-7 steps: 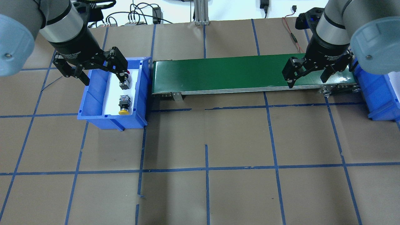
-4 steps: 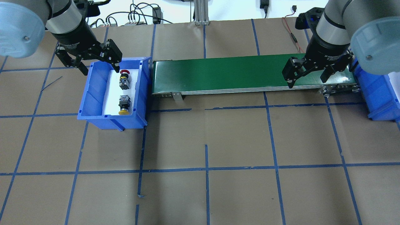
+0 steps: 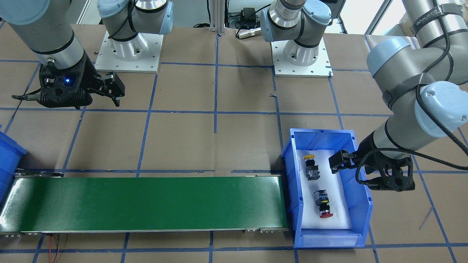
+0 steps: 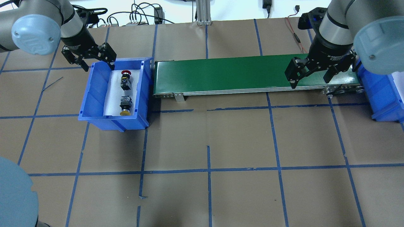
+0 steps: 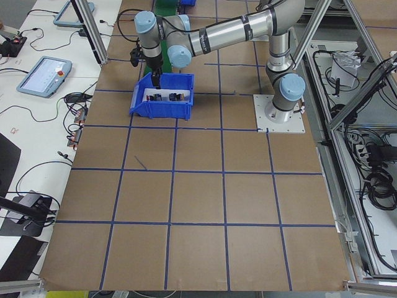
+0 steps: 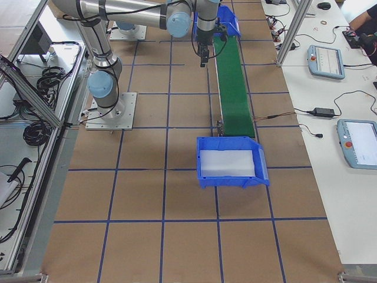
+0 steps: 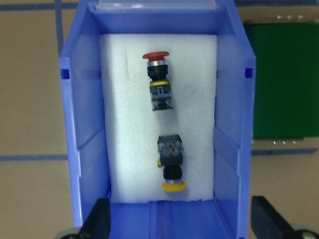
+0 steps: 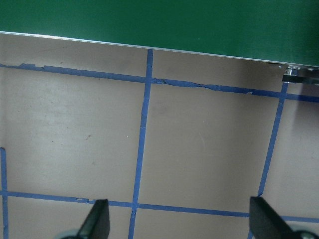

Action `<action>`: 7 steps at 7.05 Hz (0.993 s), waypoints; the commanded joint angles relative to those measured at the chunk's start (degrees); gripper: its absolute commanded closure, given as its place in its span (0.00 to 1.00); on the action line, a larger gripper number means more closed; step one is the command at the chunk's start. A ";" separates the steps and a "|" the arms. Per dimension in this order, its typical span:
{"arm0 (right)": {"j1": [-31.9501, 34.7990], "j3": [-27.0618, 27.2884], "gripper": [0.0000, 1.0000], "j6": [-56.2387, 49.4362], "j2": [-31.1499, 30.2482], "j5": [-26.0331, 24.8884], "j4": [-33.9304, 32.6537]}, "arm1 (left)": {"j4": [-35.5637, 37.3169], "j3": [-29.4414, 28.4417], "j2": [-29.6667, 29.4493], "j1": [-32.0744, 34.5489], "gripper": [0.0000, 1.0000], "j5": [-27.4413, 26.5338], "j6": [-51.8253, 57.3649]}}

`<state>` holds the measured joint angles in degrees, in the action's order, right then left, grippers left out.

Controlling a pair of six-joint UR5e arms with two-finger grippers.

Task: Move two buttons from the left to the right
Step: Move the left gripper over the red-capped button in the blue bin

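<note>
Blue plastic bin [image 4: 94, 94]: stands against the left end of the green conveyor belt [image 4: 227, 74] and is lined with a white foam pad [image 7: 124, 124].
Red mushroom-cap push-button [image 4: 126, 78]: lies on its side on the foam in the half of the bin away from the robot, cap toward the far wall. Nothing touches it.
Yellow mushroom-cap push-button [image 4: 125, 105]: lies on its side in the nearer half, cap toward the near wall, block end near the red one's block but apart from it.
Left gripper [image 4: 98, 66]: jaws wide apart and empty, hanging at the bin's far rim, over its outer corner.
Change: a second ago this gripper was higher up. It has since come down toward the bin, and the push-button stays on the foam.
Right gripper [image 4: 311, 80]: jaws apart, empty, over the belt's right end, near the second blue bin [image 4: 382, 97].
Finding: no pick appears to have been made. Both push-buttons remain at the start and none is yet moved. The first approach is still under way.
</note>
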<state>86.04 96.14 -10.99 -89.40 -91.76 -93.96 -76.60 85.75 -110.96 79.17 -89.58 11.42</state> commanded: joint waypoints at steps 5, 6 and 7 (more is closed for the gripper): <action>0.00 0.01 0.00 -0.09 0.19 0.00 -0.34 | 13.67 4.78 -3.74 0.02 0.00 1.77 -1.99; 0.00 0.01 0.00 -0.09 0.28 -0.08 -0.52 | 13.93 4.69 -3.65 0.20 0.00 1.77 -2.10; 0.00 0.01 0.00 -0.09 0.20 0.00 -0.43 | 13.84 4.69 -3.39 0.37 0.00 1.77 -1.75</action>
<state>86.05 96.14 -11.07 -89.19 -91.79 -94.40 -62.97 90.52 -114.53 79.31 -87.93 9.67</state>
